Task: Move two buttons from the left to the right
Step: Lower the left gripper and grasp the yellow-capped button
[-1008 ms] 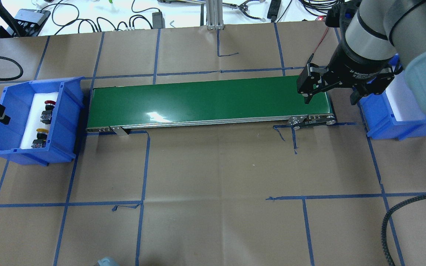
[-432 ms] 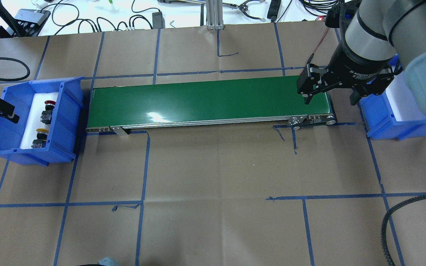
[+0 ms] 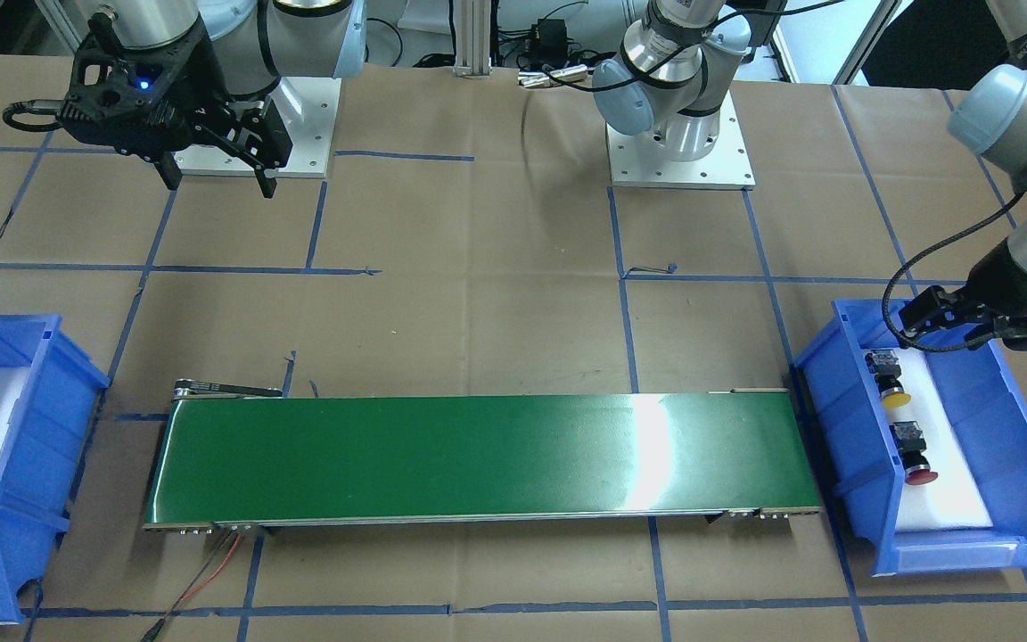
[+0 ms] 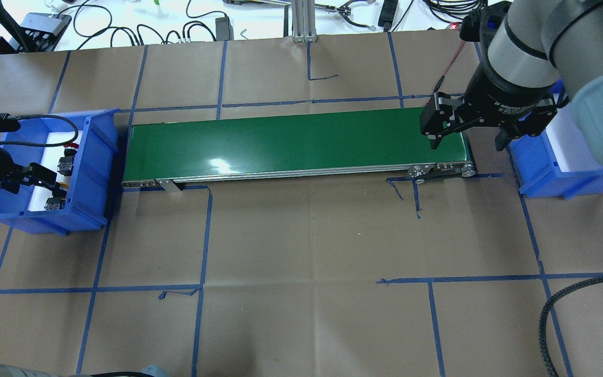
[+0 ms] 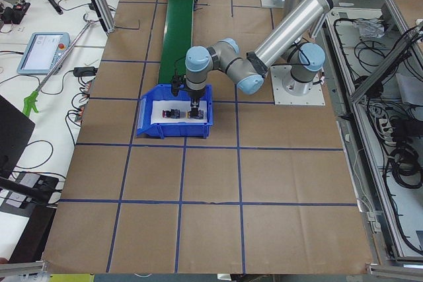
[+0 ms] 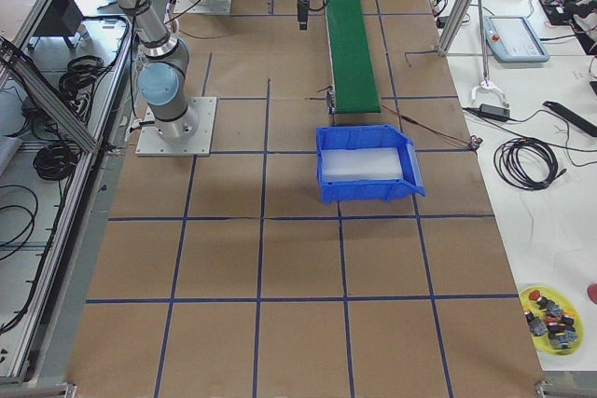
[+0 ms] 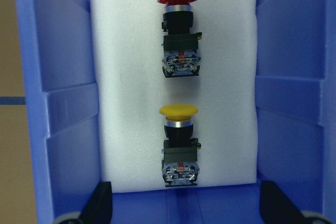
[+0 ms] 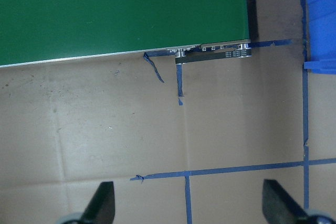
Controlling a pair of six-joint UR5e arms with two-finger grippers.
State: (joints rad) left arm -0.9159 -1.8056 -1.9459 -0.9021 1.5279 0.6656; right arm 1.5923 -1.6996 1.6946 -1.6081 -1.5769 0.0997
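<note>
Over the blue bin (image 7: 68, 103) the left claw (image 4: 47, 183) is hovering, fingers apart; yellow button (image 7: 178, 145) and red button (image 7: 178, 35) are lying inside. Centring over one body, then descending straight, is looking best.

Bare foam (image 7: 126, 77) separates the buttons (image 7: 179, 148) from the bin walls (image 7: 63, 124).
</note>
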